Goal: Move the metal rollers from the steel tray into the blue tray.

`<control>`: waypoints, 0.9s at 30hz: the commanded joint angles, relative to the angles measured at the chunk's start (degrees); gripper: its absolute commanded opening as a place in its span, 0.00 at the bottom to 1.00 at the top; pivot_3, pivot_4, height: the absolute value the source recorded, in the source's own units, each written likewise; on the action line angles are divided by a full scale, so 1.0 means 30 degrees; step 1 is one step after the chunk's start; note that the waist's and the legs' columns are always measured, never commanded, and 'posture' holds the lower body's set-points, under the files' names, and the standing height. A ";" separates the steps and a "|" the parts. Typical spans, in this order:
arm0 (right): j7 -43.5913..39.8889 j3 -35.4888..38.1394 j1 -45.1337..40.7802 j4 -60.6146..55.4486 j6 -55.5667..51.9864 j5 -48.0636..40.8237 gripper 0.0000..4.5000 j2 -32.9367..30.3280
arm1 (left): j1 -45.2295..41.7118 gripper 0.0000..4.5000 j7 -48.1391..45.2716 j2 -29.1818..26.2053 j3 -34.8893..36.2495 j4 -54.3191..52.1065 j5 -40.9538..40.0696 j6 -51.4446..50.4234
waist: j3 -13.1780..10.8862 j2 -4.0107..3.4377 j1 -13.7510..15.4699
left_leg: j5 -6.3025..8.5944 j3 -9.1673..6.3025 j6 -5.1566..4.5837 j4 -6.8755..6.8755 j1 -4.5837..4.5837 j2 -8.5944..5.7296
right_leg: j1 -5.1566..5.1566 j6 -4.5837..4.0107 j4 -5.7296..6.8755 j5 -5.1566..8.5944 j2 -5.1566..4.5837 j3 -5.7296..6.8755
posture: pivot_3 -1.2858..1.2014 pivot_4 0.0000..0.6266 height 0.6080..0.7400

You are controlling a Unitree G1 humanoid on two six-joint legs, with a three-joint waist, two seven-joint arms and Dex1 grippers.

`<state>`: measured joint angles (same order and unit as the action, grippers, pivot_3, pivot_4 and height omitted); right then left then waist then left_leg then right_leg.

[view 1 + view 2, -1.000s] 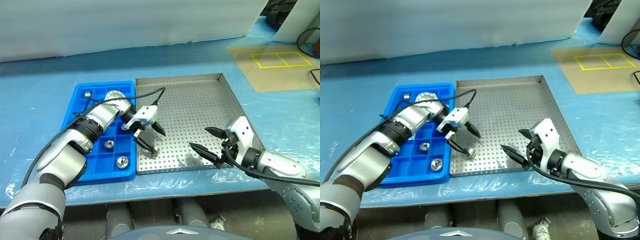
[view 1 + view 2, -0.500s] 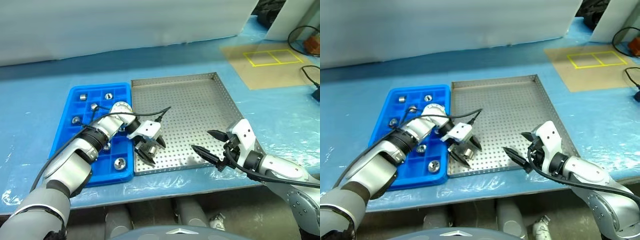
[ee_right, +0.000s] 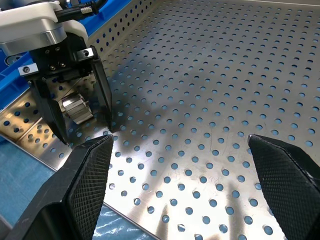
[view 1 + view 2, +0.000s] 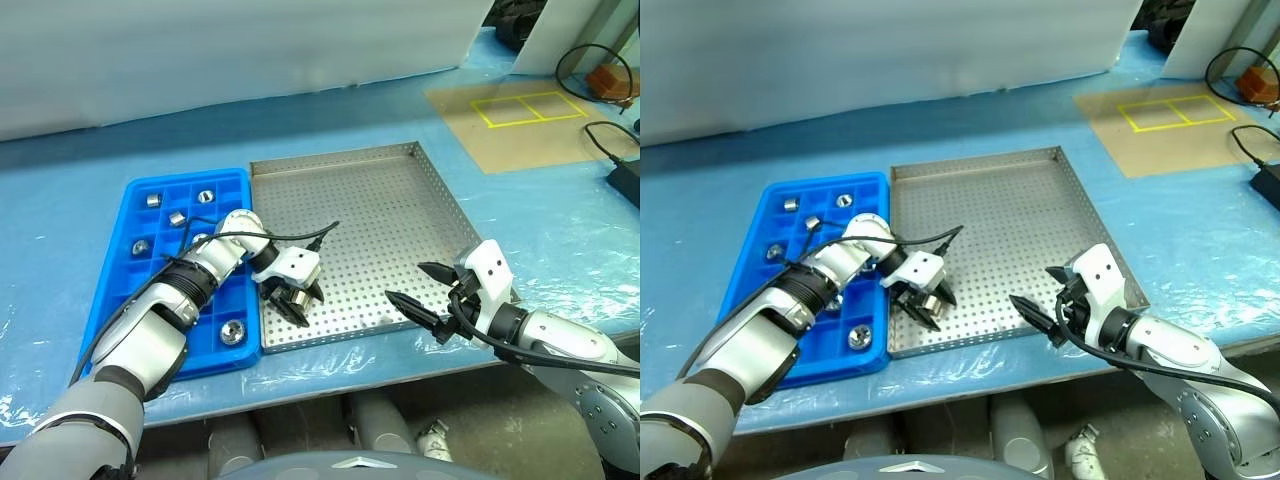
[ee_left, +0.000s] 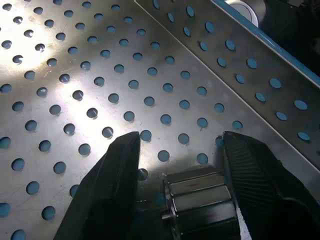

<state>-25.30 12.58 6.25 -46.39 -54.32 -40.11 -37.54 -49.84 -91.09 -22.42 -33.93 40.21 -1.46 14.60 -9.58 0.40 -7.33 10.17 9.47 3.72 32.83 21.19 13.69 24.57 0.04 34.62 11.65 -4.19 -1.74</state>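
The left gripper (image 4: 297,305) points down at the near-left corner of the steel tray (image 4: 400,190), close to the rim that runs beside the blue tray (image 4: 112,290). Its two black fingers (image 5: 107,185) stand partly open, one on each side of a metal roller (image 5: 200,200), a short faceted silver piece lying on the perforated floor. In the left wrist view a gap shows between the roller and one finger, while the other finger is right next to it; whether it actually touches I cannot tell. The roller rests on the tray and is not lifted. The right wrist view shows the same thing from the other side: the roller (image 3: 76,106) sitting between the fingers, whose tips are down at the tray floor.

The right gripper (image 4: 425,290) hovers over the near-right part of the steel tray, well apart from the roller, its fingers spread wide and holding nothing.

Several other rollers (image 4: 233,331) lie in separate compartments of the blue tray, most of them toward its far end
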 commanded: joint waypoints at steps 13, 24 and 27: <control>-0.0056 -0.0478 -0.1066 -0.0054 0.0562 0.0010 0.99 -0.0281 | -0.0334 0.54 -0.0467 -0.0177 0.2195 -0.2041 -0.1116 -0.2737 | -0.0006 0.0007 0.0039 | 0.0012 -0.0001 -0.0019 0.0008 0.0020 -0.0003 | 0.0015 -0.0024 -0.0006 -0.0014 -0.0005 0.0003 | 0.27 0.24 1.00; -0.1196 -0.1618 -0.3892 0.2230 0.1407 0.0740 0.99 -0.0525 | -0.0273 0.54 0.0245 -0.2160 0.4682 -0.5043 -0.1665 -0.4877 | -0.0007 0.0007 0.0147 | 0.0014 -0.0001 -0.0020 -0.0017 0.0032 -0.0004 | 0.0027 -0.0120 -0.0009 -0.0071 -0.0009 0.0013 | 0.30 0.24 1.00; -0.1429 -0.2030 -0.3820 0.2489 0.1620 0.0988 0.99 -0.0437 | 0.0253 0.54 -0.0144 -0.2802 0.4900 -0.6691 -0.2194 -0.5713 | -0.0009 0.0004 0.0252 | 0.0015 -0.0002 -0.0021 -0.0035 0.0033 -0.0003 | 0.0027 -0.0113 -0.0012 -0.0065 -0.0010 0.0015 | 0.31 0.24 1.00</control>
<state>-28.99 6.81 -4.88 -38.35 -50.84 -37.37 -38.51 -49.10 -90.75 -30.06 -20.84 24.07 -6.15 -1.31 -9.61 0.41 -6.57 10.22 9.47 3.65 32.72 21.31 13.69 24.66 -0.30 34.56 11.46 -4.22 -1.70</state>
